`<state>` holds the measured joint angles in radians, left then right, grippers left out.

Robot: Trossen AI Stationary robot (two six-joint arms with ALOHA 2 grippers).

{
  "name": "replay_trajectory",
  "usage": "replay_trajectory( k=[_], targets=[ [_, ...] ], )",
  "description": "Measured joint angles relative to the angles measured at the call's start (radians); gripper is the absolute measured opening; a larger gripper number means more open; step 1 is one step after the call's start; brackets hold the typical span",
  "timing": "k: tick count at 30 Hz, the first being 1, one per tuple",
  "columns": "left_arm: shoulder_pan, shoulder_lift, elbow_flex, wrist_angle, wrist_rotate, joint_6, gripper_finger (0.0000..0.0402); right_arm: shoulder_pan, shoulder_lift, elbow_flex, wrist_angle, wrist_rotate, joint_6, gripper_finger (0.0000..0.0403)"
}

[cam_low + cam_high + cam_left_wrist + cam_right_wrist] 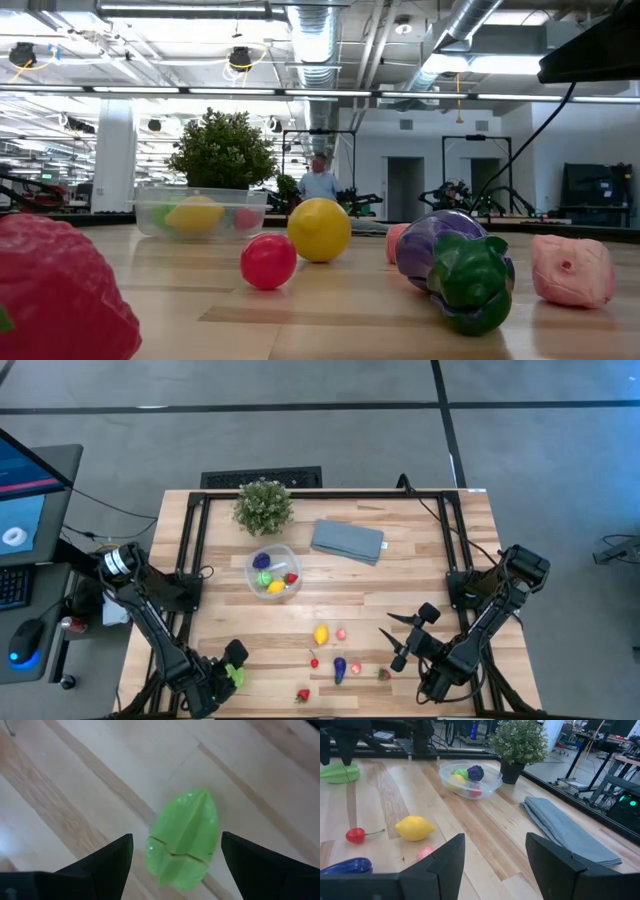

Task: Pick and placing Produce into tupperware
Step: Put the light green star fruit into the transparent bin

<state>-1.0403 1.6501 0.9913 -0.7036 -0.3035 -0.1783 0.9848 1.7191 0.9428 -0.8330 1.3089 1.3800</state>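
Note:
A green toy fruit (pixel 182 837) lies on the wood near the table's front left. My left gripper (pixel 177 860) is open above it, pointing down, one finger on each side and a gap to both; the high view shows the gripper (pixel 234 663) over this fruit (pixel 238 676). My right gripper (pixel 495 865) waits open at the front right (pixel 402 640), holding nothing. The clear round tupperware (pixel 272 572) stands mid-table with several pieces of produce in it. Loose produce lies near the front edge: a lemon (pixel 321 634), a cherry (pixel 314 661), an eggplant (pixel 340 668) and a strawberry (pixel 303 696).
A potted plant (pixel 264 506) stands at the far left behind the tupperware, and a folded grey-blue cloth (pixel 348 541) lies to its right. A black frame (pixel 190 550) edges the table. A person (pixel 319 180) stands far off in the room.

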Motion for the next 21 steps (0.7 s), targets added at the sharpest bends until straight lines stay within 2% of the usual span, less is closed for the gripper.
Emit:
replay_trajectory(
  k=[8,21],
  targets=[
    [0.027,0.005,0.0,-0.018,0.006,0.077,0.0291,0.0,0.0,0.0,0.0,-0.001,-0.001,0.0234],
    [0.084,0.005,0.0,-0.032,0.038,0.085,0.0267,0.0,0.0,0.0,0.0,-0.003,-0.001,0.0234]
  ],
)
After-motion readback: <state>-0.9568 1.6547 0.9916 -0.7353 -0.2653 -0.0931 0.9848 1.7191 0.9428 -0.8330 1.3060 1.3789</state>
